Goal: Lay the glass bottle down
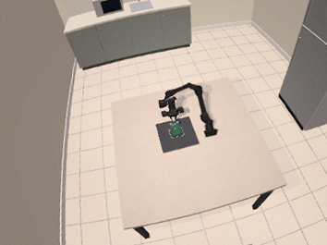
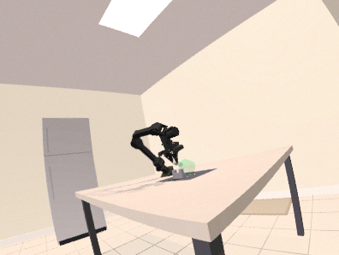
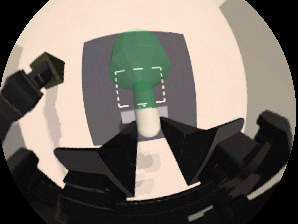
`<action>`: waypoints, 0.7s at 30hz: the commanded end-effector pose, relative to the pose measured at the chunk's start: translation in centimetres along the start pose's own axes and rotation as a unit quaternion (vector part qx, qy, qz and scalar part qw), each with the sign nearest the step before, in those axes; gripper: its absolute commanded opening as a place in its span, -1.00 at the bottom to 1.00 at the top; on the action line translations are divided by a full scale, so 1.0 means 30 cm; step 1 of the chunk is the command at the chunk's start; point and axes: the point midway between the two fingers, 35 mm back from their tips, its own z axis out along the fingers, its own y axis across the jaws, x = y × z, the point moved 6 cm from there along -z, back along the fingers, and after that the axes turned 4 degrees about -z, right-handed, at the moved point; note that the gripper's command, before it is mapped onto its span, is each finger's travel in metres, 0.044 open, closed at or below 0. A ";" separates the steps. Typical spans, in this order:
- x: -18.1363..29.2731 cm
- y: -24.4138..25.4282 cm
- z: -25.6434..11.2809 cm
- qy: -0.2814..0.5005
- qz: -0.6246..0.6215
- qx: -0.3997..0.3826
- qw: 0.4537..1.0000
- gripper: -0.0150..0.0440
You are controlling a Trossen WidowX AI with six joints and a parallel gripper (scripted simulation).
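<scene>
My black claw (image 1: 174, 120) (image 2: 176, 163) (image 3: 148, 121) is gripping green glass bottle (image 1: 176, 130) (image 2: 187, 166) (image 3: 140, 57) by pale-tipped neck. Bottle is leaning sideways above dark grey square mat (image 1: 165, 144) (image 2: 201, 174) (image 3: 182, 90).

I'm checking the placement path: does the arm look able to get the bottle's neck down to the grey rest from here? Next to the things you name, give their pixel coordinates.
Probably yes: the end effector (image 3: 148, 121) holds the bottle (image 1: 176, 130) (image 2: 187, 166) (image 3: 139, 57) near the grey rest (image 2: 178, 174) (image 3: 129, 117), and nothing visible blocks the short way down.
</scene>
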 end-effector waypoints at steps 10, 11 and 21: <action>0.025 0.005 0.024 0.000 0.001 0.000 1.000 -0.09; 0.027 0.005 0.025 0.000 0.001 0.001 1.000 -0.09; 0.044 0.007 0.039 0.000 0.003 0.001 1.000 -0.09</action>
